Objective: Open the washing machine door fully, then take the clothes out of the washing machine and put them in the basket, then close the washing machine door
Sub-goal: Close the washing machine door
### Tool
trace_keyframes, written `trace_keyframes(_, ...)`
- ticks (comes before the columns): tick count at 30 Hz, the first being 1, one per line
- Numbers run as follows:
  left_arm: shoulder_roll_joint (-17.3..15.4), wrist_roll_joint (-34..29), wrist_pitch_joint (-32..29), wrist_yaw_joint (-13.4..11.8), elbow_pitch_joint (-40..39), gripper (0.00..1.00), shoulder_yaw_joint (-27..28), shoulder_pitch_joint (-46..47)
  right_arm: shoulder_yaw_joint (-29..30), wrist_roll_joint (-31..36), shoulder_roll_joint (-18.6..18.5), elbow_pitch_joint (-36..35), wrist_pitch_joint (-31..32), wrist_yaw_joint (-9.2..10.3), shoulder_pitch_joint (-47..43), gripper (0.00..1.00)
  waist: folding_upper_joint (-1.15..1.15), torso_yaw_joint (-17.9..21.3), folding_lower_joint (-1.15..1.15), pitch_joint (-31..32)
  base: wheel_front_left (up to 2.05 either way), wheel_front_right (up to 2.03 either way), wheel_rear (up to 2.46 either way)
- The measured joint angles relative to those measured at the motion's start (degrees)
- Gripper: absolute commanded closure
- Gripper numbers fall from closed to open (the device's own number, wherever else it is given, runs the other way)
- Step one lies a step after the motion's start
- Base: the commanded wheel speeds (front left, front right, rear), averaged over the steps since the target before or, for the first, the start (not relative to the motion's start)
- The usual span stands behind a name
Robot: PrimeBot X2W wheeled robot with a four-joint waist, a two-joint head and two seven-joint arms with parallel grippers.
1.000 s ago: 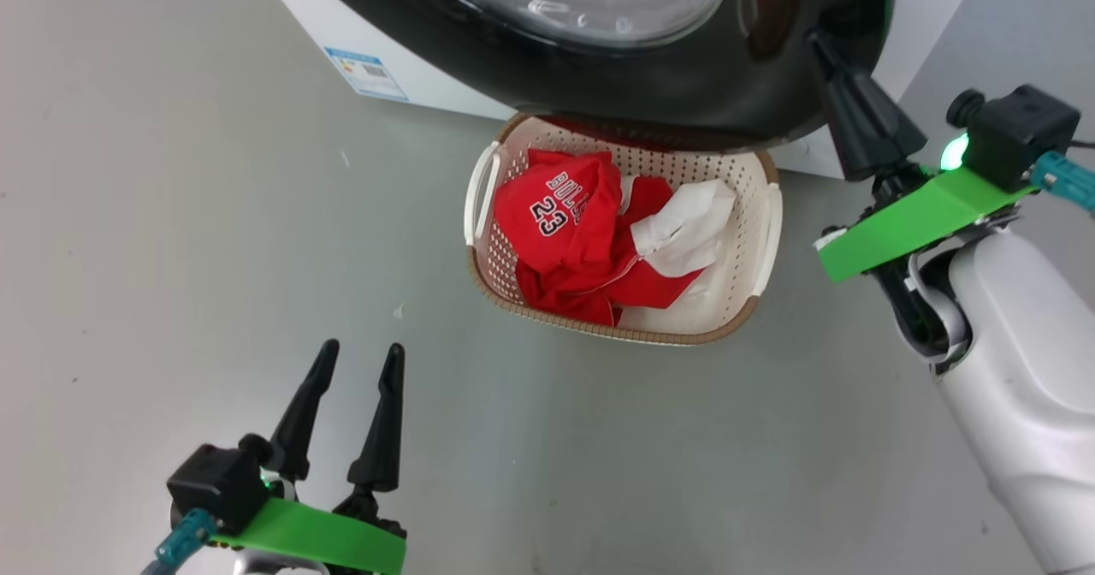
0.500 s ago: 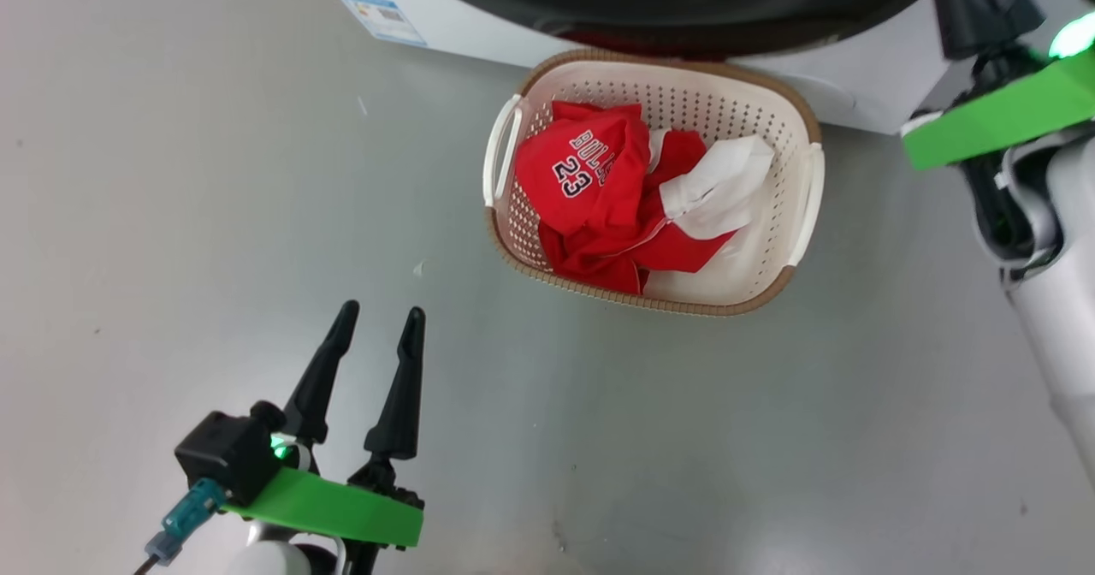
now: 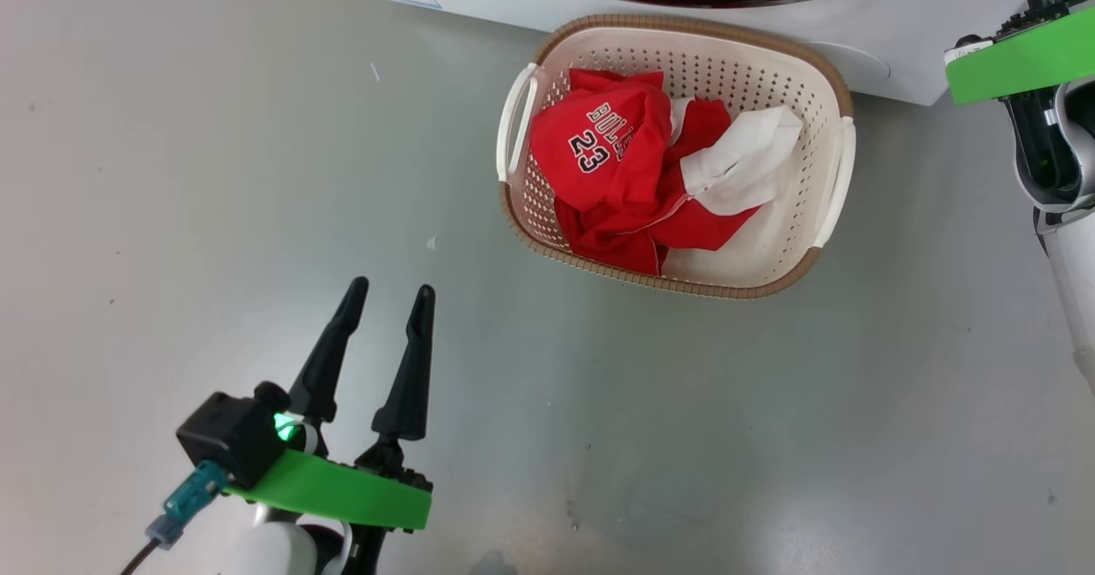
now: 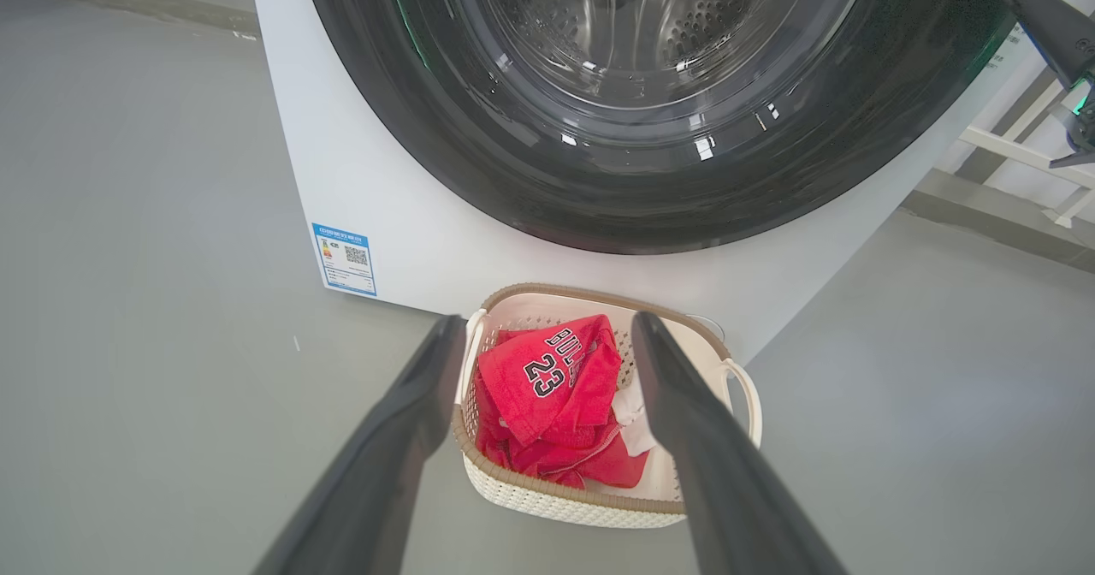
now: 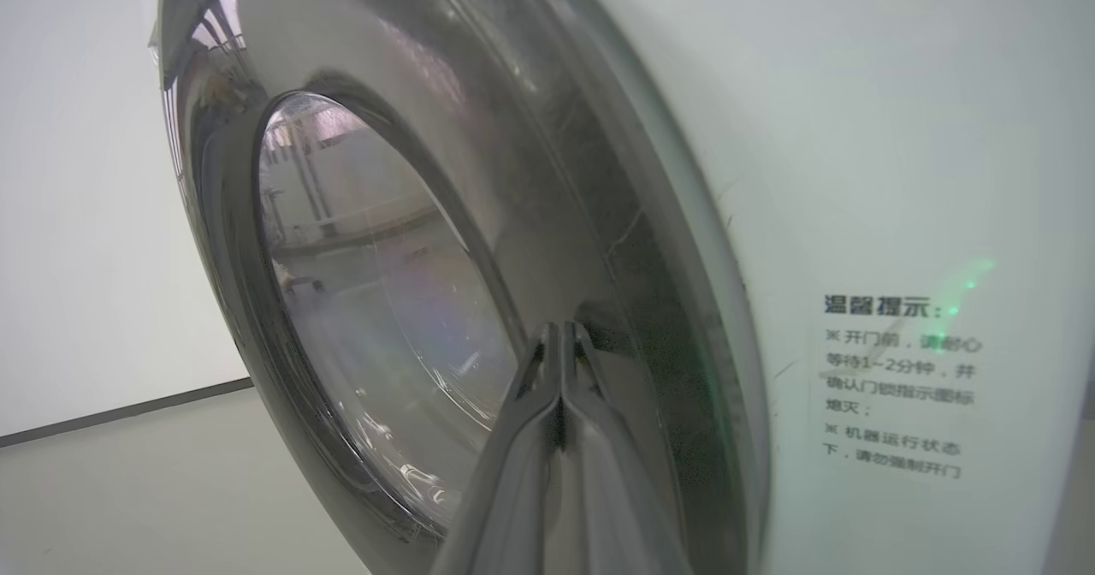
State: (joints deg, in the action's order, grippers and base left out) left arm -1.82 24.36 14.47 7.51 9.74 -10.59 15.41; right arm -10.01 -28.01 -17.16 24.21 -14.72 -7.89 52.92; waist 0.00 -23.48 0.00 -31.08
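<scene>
Small cream perforated plastic basket point(image 3: 684, 26) with a brown woven-look rim holds the crumpled red-and-white clothes point(image 3: 616, 173), "BULLS 23" jersey uppermost; it stands on the grey floor point(image 3: 171, 173) just before the big white washing machine point(image 3: 890, 53); the round black-rimmed glass door point(image 4: 411, 113) lies flush; left gripper point(image 3: 392, 288) gapes wide, empty; right gripper point(image 5: 560, 331), fingers pressed together, tips at the door's rim.

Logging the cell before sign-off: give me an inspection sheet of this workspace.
Surface: grey floor, a few dark marks.
Job's things: clothes in basket, before washing machine; washing machine door looks closed.
Clutter: white scrap on the floor.
End effectors: left end effector open, empty, over floor; right end effector shut, tips by the door rim.
Cables: teal plug with dark cable at left wrist.
Surroundings: white wall; white frame beside the machine.
</scene>
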Motion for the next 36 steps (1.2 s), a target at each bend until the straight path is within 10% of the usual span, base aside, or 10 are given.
trace_keyframes(10,0.01,-0.23,0.00,0.00,0.94,0.00,0.21,0.01,-3.36,-0.14,-0.25,0.05,0.00,0.20,-0.73,0.98,0.00,0.51,0.00,2.04,0.00,0.00,0.00)
trace_keyframes(15,0.01,-2.15,0.00,0.00,1.78,0.00,0.87,-0.23,-5.25,-0.85,-0.18,-0.70,0.01,0.20,-6.88,0.51,0.00,1.38,0.00,4.20,0.00,0.00,0.00)
trace_keyframes(17,0.01,-2.89,0.00,0.00,2.10,0.00,1.16,-0.40,-5.24,-0.96,-0.16,-1.24,0.01,0.20,-9.44,0.01,0.00,1.81,0.00,5.18,0.00,0.00,0.00)
trace_keyframes(36,-0.08,-9.04,0.00,0.01,3.99,0.00,6.89,-5.97,-2.50,-0.80,2.82,-4.81,0.01,0.20,-28.68,0.00,0.00,9.44,0.00,14.19,0.00,0.00,0.00)
